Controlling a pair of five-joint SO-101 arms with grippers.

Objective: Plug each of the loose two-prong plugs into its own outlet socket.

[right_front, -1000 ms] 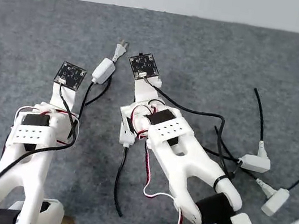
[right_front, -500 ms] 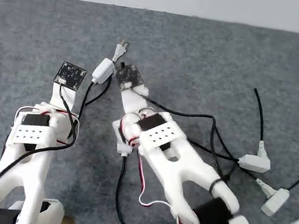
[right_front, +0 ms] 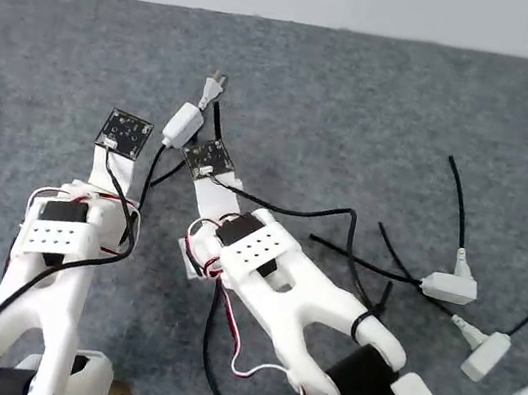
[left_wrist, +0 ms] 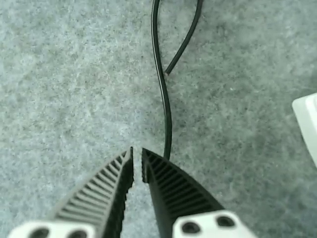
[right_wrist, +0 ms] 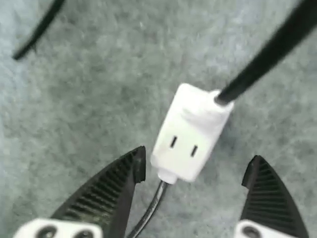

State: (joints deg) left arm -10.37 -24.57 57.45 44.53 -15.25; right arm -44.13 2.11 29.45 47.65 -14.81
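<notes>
- While the right arm [right_front: 272, 270] lies toward 11 o'clock in the high view, its wrist ends just beside a white outlet socket [right_front: 183, 125]. A two-prong plug [right_front: 215, 81] lies near on the grey worktop [right_front: 381, 106], at 1 o'clock of that socket, prongs bare. More white cable ends [right_front: 450, 285] lie well apart at 3 to 4 o'clock. Two plugs there look mated, so I judge the task well under way and the step in hand a later pick-up. The left arm [right_front: 55, 234] sits at 8 o'clock.
- From the left wrist, the left claw [left_wrist: 137, 151] is clenched on nothing, tips all but touching above the worktop, a black cable [left_wrist: 163, 99] just beside one finger.
- From the right wrist, the right claw [right_wrist: 198, 156] is spread wide with the outlet socket [right_wrist: 190, 134] between its jaws, slots facing up, neither finger touching it. Next it probably needs to drop and close on the socket's flanks, sparing the thin lead [right_wrist: 151, 208] beneath. The plug's prongs would then have to line up with those slots.
</notes>
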